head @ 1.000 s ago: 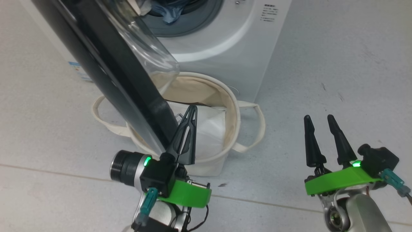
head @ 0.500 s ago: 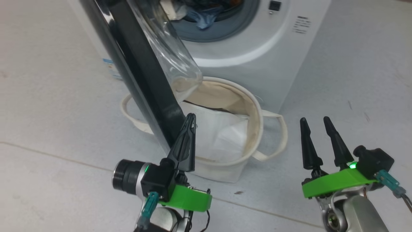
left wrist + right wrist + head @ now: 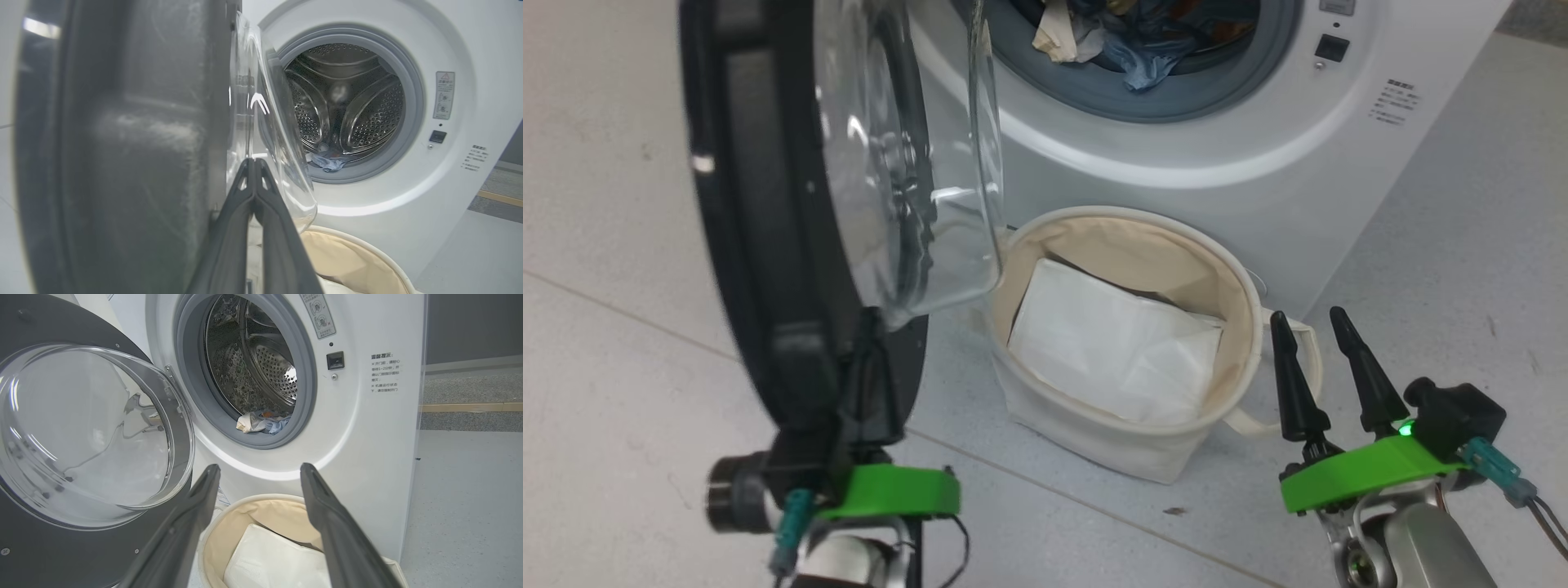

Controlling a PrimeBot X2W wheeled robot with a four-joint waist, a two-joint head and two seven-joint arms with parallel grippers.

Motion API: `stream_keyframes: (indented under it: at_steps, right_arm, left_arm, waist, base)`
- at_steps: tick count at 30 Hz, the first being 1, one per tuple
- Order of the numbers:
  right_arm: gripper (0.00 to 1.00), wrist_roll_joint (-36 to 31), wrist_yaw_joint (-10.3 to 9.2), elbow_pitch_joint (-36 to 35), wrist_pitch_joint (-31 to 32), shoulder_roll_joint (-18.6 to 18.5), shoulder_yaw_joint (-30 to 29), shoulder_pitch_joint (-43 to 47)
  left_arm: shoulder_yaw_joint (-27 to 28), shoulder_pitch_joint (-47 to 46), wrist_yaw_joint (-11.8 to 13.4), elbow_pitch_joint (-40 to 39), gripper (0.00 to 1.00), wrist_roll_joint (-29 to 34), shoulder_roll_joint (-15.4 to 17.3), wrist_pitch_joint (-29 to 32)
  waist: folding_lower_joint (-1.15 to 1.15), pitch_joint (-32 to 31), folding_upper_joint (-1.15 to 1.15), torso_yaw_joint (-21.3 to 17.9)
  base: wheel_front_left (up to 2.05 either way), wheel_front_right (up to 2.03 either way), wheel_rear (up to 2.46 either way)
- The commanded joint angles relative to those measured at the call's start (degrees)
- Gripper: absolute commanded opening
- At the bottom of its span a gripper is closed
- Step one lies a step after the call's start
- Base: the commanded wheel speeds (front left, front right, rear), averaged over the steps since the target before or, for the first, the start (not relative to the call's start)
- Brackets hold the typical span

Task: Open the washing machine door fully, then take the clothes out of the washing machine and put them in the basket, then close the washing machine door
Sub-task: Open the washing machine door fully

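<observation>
Grey floor (image 3: 1462,286); washing machine door (image 3: 760,245) beside closed left fingers (image 3: 229,245).

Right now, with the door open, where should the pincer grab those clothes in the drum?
Probably the crumpled fold of the clothes at the lower lip of the drum mouth: it bunches up nearest the front. Come straight in from the front with the open right pincer, since the washing machine door stands at the opening's left.
</observation>
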Motion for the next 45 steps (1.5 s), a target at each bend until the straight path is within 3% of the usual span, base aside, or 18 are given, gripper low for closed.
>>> stream_keyframes:
  at_steps: [1,11,19,27,35,45]
  right_arm:
    - [1.0,-0.57,0.02,-1.57,-0.7,0.26,1.31,-0.11]
    - [1.0,-2.03,0.02,-1.49,-0.7,0.26,0.55,0.17]
    - [1.0,-4.87,0.02,-1.78,-0.7,-0.09,-0.64,0.79]
    - [1.0,-6.01,0.02,-4.45,1.34,-2.42,-0.81,2.44]
    - [1.0,-6.25,0.02,-8.64,4.28,-3.78,-0.64,3.82]
    - [1.0,-6.88,0.02,-13.26,6.41,-5.08,-2.49,4.46]
  left_arm:
    - [3.1,-0.65,0.4,-1.78,0.0,-0.43,0.91,-0.26]
    - [15.09,-0.27,0.11,-1.95,0.0,-2.22,3.2,-0.26]
    - [22.51,-1.42,-2.02,-0.94,0.0,-2.9,2.46,-0.26]
    - [23.54,-4.35,-5.42,1.56,0.0,-1.35,0.29,-0.26]
    - [22.46,-8.08,-7.33,4.2,0.0,-0.91,-0.27,-0.26]
    - [29.64,-13.9,-7.73,10.16,0.0,-0.94,-0.13,-0.26]
  waist:
    - [0.0,0.09,0.0,0.31]
    - [0.0,0.77,0.0,1.58]
    - [0.0,2.62,0.0,3.32]
    - [0.0,4.37,0.0,7.39]
    - [0.0,6.82,0.0,9.04]
    - [0.0,11.77,0.0,8.25]
  base:
    - [0.0,0.0,0.0]
    - [0.0,0.0,0.0]
    - [0.0,0.0,0.0]
    - [0.0,0.0,0.0]
    - [0.0,0.0,0.0]
    - [0.0,0.0,0.0]
